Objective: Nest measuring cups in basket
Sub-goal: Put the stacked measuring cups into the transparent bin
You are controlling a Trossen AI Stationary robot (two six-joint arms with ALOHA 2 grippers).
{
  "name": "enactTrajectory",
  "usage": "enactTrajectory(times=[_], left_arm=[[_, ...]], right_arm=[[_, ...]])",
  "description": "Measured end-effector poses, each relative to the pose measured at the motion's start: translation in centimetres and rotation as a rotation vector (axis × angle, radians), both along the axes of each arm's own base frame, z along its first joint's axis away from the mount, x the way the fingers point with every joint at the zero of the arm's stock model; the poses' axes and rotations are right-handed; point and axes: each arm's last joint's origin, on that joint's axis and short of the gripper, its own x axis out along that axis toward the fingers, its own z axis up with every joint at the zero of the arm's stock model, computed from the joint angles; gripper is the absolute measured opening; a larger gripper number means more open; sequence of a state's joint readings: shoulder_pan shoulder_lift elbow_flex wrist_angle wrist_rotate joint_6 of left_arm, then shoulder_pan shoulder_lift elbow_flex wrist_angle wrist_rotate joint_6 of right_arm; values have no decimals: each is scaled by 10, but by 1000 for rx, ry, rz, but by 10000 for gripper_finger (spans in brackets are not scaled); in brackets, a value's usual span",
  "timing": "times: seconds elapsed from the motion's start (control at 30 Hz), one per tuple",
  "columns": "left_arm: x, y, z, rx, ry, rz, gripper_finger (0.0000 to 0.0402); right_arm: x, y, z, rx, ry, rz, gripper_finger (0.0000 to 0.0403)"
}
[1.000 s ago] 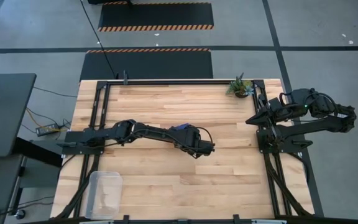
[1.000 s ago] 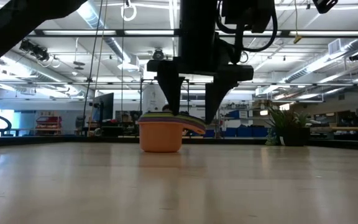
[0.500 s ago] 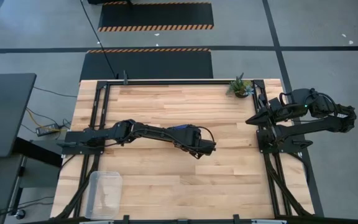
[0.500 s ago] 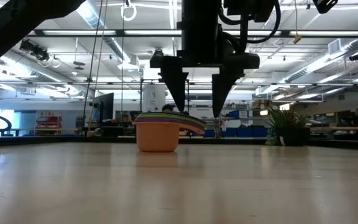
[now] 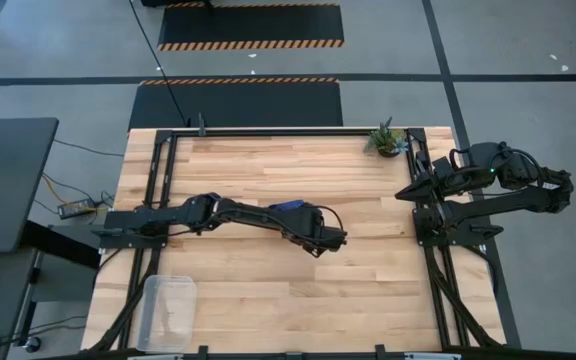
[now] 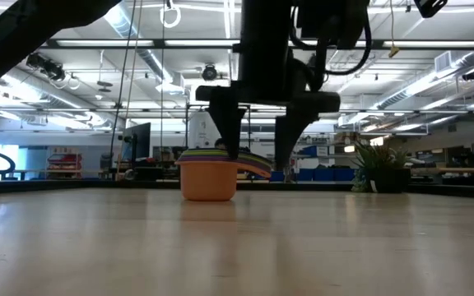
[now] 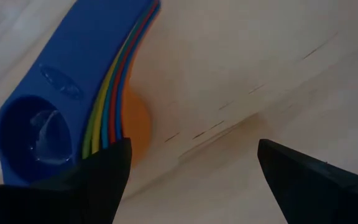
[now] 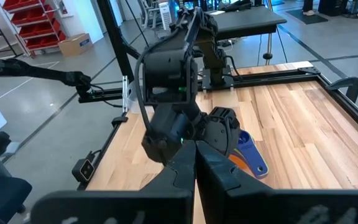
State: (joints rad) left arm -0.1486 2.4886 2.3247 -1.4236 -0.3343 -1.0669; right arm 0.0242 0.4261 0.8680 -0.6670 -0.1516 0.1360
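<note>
The measuring cups (image 6: 208, 177) stand nested in one stack on the table's middle. The orange cup is outermost and the blue one (image 7: 36, 134) sits on top, with their flat handles (image 7: 104, 50) fanned together. In the high view only a blue bit (image 5: 290, 206) shows beside the left arm. My left gripper (image 6: 257, 160) hangs open above the stack, pointing down. One finger (image 7: 104, 180) is at the cup end of the handles and the other (image 7: 303, 180) is over bare wood. The clear basket (image 5: 168, 312) sits at the near left corner. My right gripper (image 8: 194, 163) is shut at the table's right edge. My left gripper comes from above with one finger (image 6: 231, 148) down at the stack's rim where the handles start. I cannot tell whether it touches the cups. The other finger (image 6: 285, 160) stands past the handles' free end, over the table.
A small potted plant (image 5: 386, 140) stands at the far right corner. Black rails (image 5: 158, 190) run along the table's left, right and far sides. Bare wood lies between the stack and the basket.
My left gripper rose a little above the cup stack, then came down again over its handle side, staying open throughout. The right arm kept still.
</note>
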Motion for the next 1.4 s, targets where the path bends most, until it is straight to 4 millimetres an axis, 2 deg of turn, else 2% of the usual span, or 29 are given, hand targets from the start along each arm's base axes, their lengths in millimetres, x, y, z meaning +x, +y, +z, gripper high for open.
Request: enactTrajectory(times=[0.13, 0.73, 0.83, 0.93, 1.03, 1.4], left_arm=[[-2, 0, -6, -15, 28, 4, 355], [-11, 4, -5, 66, 127, -31, 355], [-12, 4, -1, 54, 116, -29, 355], [-15, 4, 14, 63, 115, -26, 355], [-15, 5, 16, 94, 111, -36, 355], [-14, 27, 10, 84, 151, -24, 355]], right_arm=[[0, 0, 0, 0, 0, 0, 17], [0, 0, 0, 0, 0, 0, 17], [0, 0, 0, 0, 0, 0, 17], [0, 0, 0, 0, 0, 0, 17], [0, 0, 0, 0, 0, 0, 17], [0, 0, 0, 0, -1, 0, 17]])
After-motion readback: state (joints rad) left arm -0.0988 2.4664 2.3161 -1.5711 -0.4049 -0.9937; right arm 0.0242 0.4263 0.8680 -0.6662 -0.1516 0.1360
